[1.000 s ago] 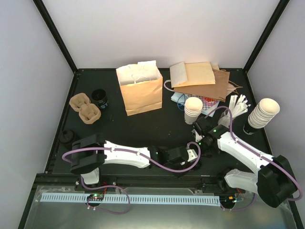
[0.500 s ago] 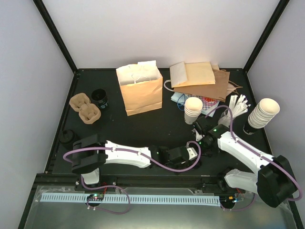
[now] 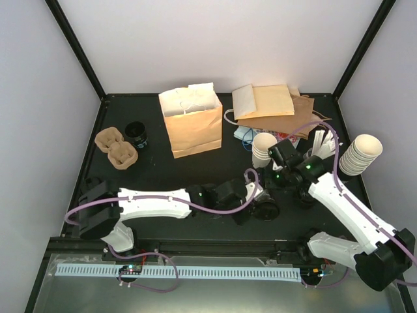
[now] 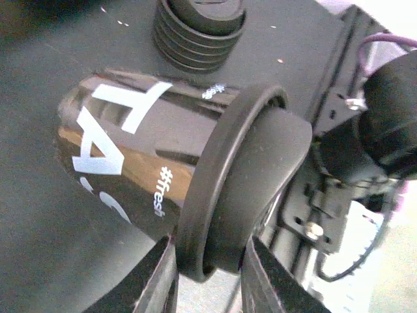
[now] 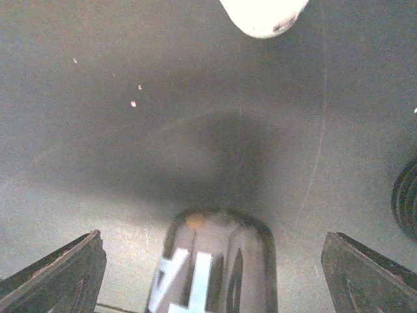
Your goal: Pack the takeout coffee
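Observation:
The takeout coffee point(image 4: 143, 150) shows as a dark glossy cup with white lettering and a black lid point(image 4: 241, 189), tipped on its side. In the top view the black lid point(image 3: 267, 210) sits at the near middle of the table. My left gripper point(image 4: 208, 267) is shut on the lid's rim, one finger on each side. My left gripper point(image 3: 253, 197) reaches it from the left. My right gripper point(image 5: 215, 274) stands wide open over the cup's bottom end point(image 5: 215, 261), touching nothing. In the top view my right gripper point(image 3: 281, 163) hovers just behind the cup.
An open brown paper bag point(image 3: 191, 124) stands at the back middle. Pulp trays point(image 3: 116, 149) and a black cup point(image 3: 136, 134) are at the back left. Cream cup stacks point(image 3: 264, 150) point(image 3: 359, 155), flat bags point(image 3: 277, 107) and a ribbed lid stack point(image 4: 199, 32) crowd the right.
My left gripper has shut on the lid and its arm has shifted back and to the left. My right gripper has pulled back from the cup and opened wider.

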Robot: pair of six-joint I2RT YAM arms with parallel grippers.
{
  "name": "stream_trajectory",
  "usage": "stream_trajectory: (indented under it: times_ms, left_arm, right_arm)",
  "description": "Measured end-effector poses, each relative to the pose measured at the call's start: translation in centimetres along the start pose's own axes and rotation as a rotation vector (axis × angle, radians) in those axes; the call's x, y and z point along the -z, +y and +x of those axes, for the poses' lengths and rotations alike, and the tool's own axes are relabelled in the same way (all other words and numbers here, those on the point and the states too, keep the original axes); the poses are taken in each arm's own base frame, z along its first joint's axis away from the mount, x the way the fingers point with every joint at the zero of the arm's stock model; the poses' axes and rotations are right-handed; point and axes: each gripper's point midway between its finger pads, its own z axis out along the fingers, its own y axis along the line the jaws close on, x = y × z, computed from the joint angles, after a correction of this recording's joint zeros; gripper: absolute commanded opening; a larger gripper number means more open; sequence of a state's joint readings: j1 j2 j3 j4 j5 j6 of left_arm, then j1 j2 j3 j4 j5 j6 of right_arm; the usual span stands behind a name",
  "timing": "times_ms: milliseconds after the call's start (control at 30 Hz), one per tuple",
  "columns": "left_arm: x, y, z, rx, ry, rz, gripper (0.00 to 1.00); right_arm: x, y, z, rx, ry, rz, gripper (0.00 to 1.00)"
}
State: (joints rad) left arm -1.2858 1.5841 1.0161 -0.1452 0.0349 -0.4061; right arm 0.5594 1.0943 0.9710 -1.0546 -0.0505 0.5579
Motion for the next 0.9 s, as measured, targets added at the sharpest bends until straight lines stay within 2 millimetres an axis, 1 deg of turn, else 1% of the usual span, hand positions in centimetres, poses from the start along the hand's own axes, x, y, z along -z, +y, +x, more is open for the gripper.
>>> stream_trajectory:
  times_ms: [100,133,200,267,300,400,500,533,567,600,667,800,900]
  left_arm:
    - [1.2,0.3,-0.8,0.064,-0.009,0.063,0.24]
    - [1.8,0.9,-0.8,0.107,-0.001,0.080,0.24]
    - [2.7,2.9,-0.5,0.205,0.015,0.086,0.25]
    - [3.7,5.2,0.3,0.310,0.035,0.079,0.25]
    - [4.4,6.6,0.9,0.378,0.044,0.075,0.25]
    - [6.3,9.6,2.2,0.535,0.054,0.079,0.25]
    - [8.0,11.6,2.8,0.667,0.044,0.106,0.24]
    - [8.7,12.2,3.0,0.716,0.034,0.123,0.24]
    - [9.3,12.7,3.1,0.760,0.025,0.143,0.24]
    - [9.9,12.6,3.5,0.806,0.024,0.181,0.24]
    - [10.9,14.0,3.7,0.886,-0.005,0.205,0.24]
    - [11.6,15.4,5.1,1.016,-0.005,0.257,0.26]
    - [12.0,15.9,4.9,1.061,-0.016,0.303,0.26]
  right_arm:
    - [1.2,0.2,-1.7,0.006,-0.069,0.009,0.94]
    - [1.9,0.4,-2.3,0.010,-0.093,0.002,0.94]
    - [3.3,1.0,-3.6,0.017,-0.147,-0.016,0.94]
    - [4.3,1.4,-4.5,0.023,-0.189,-0.025,0.94]
    - [4.6,1.6,-4.9,0.026,-0.203,-0.028,0.93]
    - [4.4,1.8,-5.2,0.034,-0.205,-0.030,0.93]
    - [3.9,2.3,-5.3,0.051,-0.201,-0.052,0.94]
    - [3.8,2.7,-5.3,0.064,-0.200,-0.078,0.93]
    - [3.6,3.1,-5.2,0.074,-0.199,-0.099,0.94]
    - [3.5,3.7,-5.2,0.089,-0.200,-0.136,0.94]
    - [3.3,4.9,-4.9,0.114,-0.199,-0.209,0.92]
    - [2.6,7.5,-4.2,0.155,-0.181,-0.372,0.91]
    - [1.7,9.2,-3.7,0.173,-0.151,-0.455,0.91]
